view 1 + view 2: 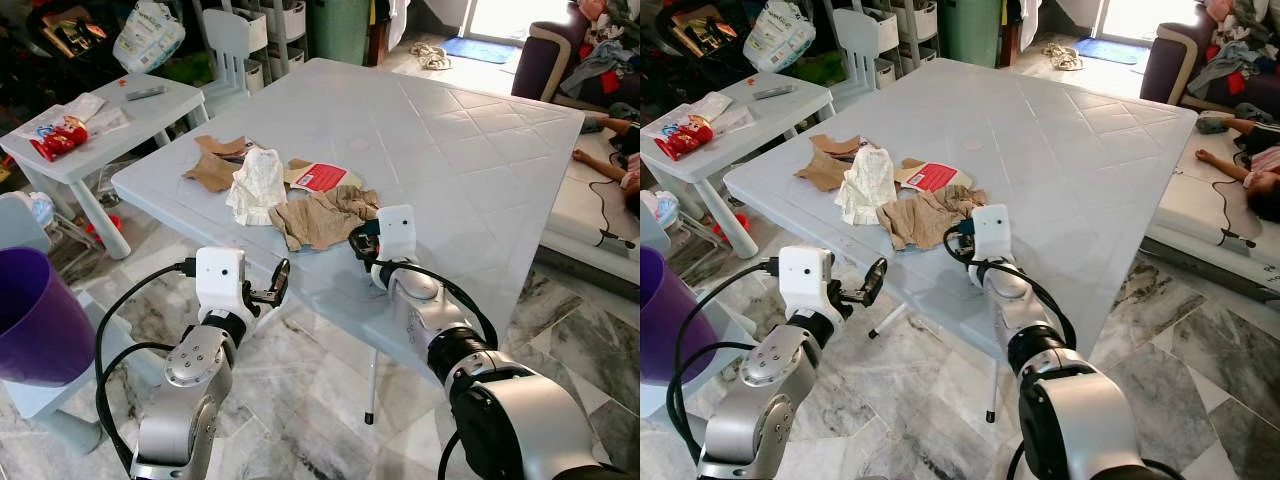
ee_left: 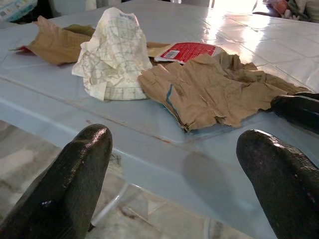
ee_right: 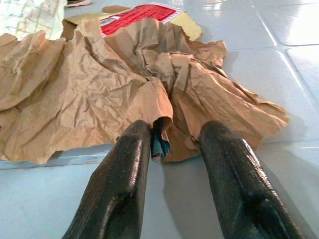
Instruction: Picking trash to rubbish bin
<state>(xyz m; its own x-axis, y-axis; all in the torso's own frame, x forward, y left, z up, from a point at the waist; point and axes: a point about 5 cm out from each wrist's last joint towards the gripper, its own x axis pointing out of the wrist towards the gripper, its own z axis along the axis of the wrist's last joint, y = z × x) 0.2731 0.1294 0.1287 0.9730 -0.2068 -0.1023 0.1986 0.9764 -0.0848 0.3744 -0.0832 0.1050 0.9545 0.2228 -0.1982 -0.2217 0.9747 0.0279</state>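
Note:
A crumpled brown paper (image 1: 320,215) lies near the front edge of the white table (image 1: 450,150). Beside it are a crumpled white wrapper (image 1: 258,185), a red-labelled packet (image 1: 322,178) and a second brown paper (image 1: 215,165). My right gripper (image 1: 362,240) rests on the tabletop, open, at the brown paper's (image 3: 99,94) near edge. A fold of the paper sits between its fingers (image 3: 124,169). My left gripper (image 1: 278,285) hangs open a little above the table's front edge, facing the trash (image 2: 209,89). The purple rubbish bin (image 1: 35,315) stands on a small pale-blue stool at far left.
A small white side table (image 1: 110,125) with a red packet and a remote stands at the left, with a child's chair (image 1: 232,45) behind it. A person (image 1: 610,150) lies on a mattress at the right. A thin table leg (image 1: 371,385) stands on the marble floor.

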